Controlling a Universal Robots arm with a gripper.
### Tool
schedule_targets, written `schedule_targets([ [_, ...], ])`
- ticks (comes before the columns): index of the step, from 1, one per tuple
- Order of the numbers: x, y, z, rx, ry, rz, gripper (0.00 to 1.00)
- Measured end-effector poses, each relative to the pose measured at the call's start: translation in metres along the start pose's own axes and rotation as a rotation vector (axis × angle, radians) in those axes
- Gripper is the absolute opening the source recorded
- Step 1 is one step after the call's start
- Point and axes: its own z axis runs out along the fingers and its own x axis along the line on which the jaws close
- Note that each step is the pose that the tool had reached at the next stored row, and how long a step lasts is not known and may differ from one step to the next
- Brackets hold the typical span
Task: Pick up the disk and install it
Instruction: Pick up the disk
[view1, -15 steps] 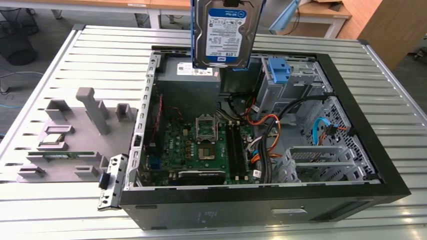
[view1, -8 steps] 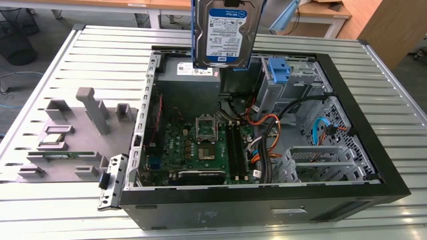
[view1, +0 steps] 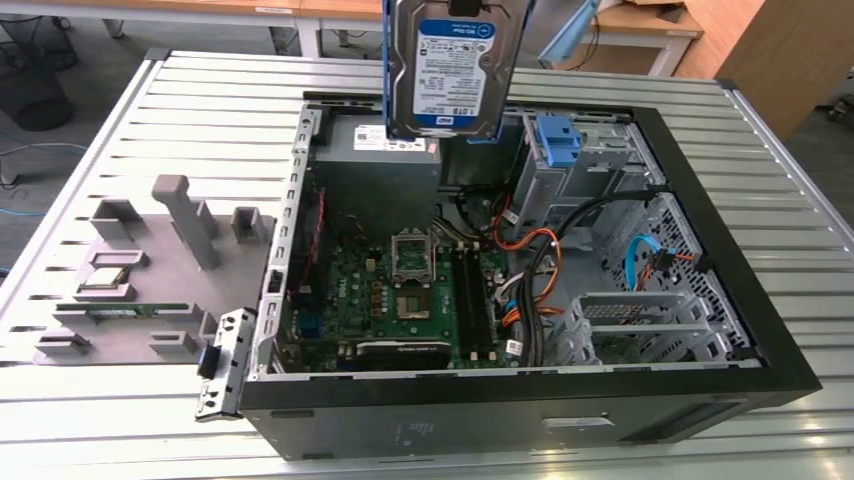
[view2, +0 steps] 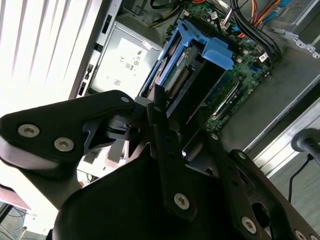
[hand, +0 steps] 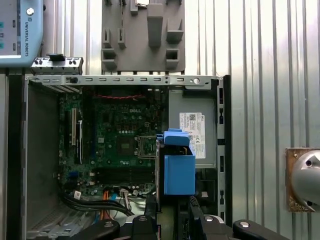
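The disk (view1: 454, 65), a silver drive with a white-and-blue label and blue side rails, hangs upright in the air over the back of the open computer case (view1: 747, 330). My gripper (view1: 462, 6) is shut on its upper end at the top edge of the exterior view. In both wrist views the disk (view2: 192, 75) (hand: 179, 172) shows edge-on with its blue rail, clamped between the black fingers (view2: 162, 125) (hand: 194, 210) of the gripper (view2: 187, 132) (hand: 172, 210). It hovers above the grey power-supply box (hand: 192, 132), apart from it.
Inside the case lie the motherboard (view1: 400, 290), orange and black cables (view1: 534, 260) and a drive cage with a bare blue bracket (view1: 561, 140). A grey fixture plate (view1: 147, 270) with upright posts sits on the slatted metal table (view1: 200, 90) at the exterior view's left.
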Motion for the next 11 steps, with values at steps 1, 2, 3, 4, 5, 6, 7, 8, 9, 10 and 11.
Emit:
schedule_targets([
  [1, 0.0009, -0.0001, 0.0, 0.0, 0.0, 0.0, 0.35],
  [2, 0.0019, -0.0001, -0.0001, 0.0, 0.0, 0.0, 0.35],
  [3, 0.003, -0.0001, -0.0001, 0.0, 0.0, 0.0, 0.35],
  [4, 0.004, -0.0002, -0.0001, 0.0, 0.0, 0.0, 0.35],
  [5, 0.005, -0.0002, -0.0002, 0.0, 0.0, 0.0, 0.35],
  [6, 0.0061, -0.0002, -0.0002, 0.0, -0.0001, 0.0, 0.35],
  [7, 0.0071, -0.0003, -0.0002, 0.0, -0.0001, 0.0, 0.35],
  [8, 0.0082, -0.0003, -0.0003, 0.0, 0.0, 0.0, 0.35],
  [9, 0.0092, -0.0003, -0.0003, 0.0, 0.0, 0.0, 0.35],
  [10, 0.0101, -0.0004, -0.0003, 0.0, 0.0, 0.0, 0.35],
  [11, 0.011, -0.0004, -0.0003, 0.0, -0.0001, 0.0, 0.35],
])
